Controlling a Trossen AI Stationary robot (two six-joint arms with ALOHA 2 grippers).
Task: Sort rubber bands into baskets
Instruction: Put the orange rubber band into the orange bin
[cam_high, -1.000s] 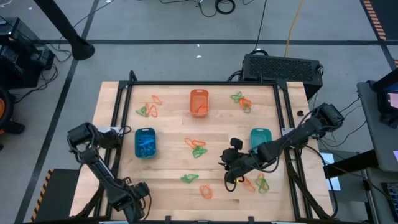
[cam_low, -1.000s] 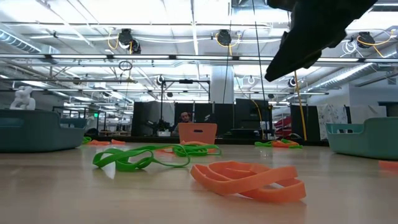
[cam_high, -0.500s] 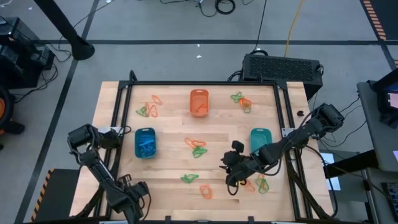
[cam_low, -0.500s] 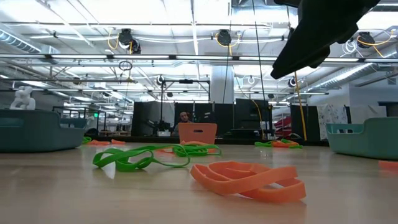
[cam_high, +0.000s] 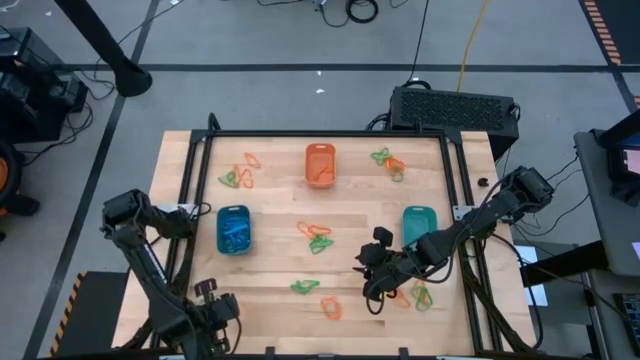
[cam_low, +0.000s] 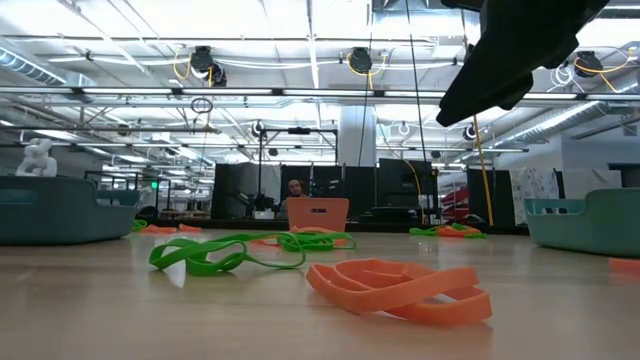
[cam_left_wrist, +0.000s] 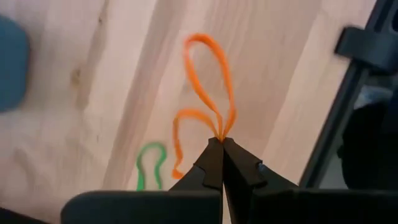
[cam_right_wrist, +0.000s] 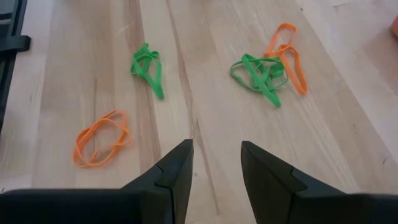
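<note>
Pale wood table (cam_high: 270, 210) in the high view, three baskets on it: orange basket (cam_high: 319, 164) upper centre, blue basket (cam_high: 233, 229) left of centre, teal basket (cam_high: 418, 226) right of centre. Rubber bands scattered: green-orange cluster (cam_high: 238, 176) upper left, another cluster (cam_high: 389, 161) upper right, orange-green tangle (cam_high: 316, 237) mid-table, green band (cam_high: 304, 286) and orange band (cam_high: 331, 308) lower centre, orange-green pile (cam_high: 413, 294) lower right. Right gripper (cam_high: 369, 283) low right of centre, near that pile. Left gripper (cam_high: 207, 296) at lower left, by the table's near edge; finger state not readable here.

Low view: green band (cam_low: 225, 252) left of centre foreground, orange band (cam_low: 402, 288) just right of it, closer to camera. Orange basket (cam_low: 317, 214) far centre, blue basket (cam_low: 60, 209) at left edge, teal basket (cam_low: 588, 221) at right edge. Dark arm (cam_low: 520, 50) hanging in from upper right, clear of the table.

Left wrist view: left gripper (cam_left_wrist: 222, 147) pressed together, tips pinching an orange rubber band (cam_left_wrist: 208, 90) that loops away over the wood. Green band (cam_left_wrist: 149, 163) beside it, lower left. Blue basket corner (cam_left_wrist: 12, 62) at left edge.

Right wrist view: right gripper (cam_right_wrist: 216, 163) spread, nothing between the fingers, bare wood in the gap. Orange band (cam_right_wrist: 101, 137) at left, green band (cam_right_wrist: 148, 67) upper left of centre, green-orange tangle (cam_right_wrist: 270, 65) upper right.
</note>
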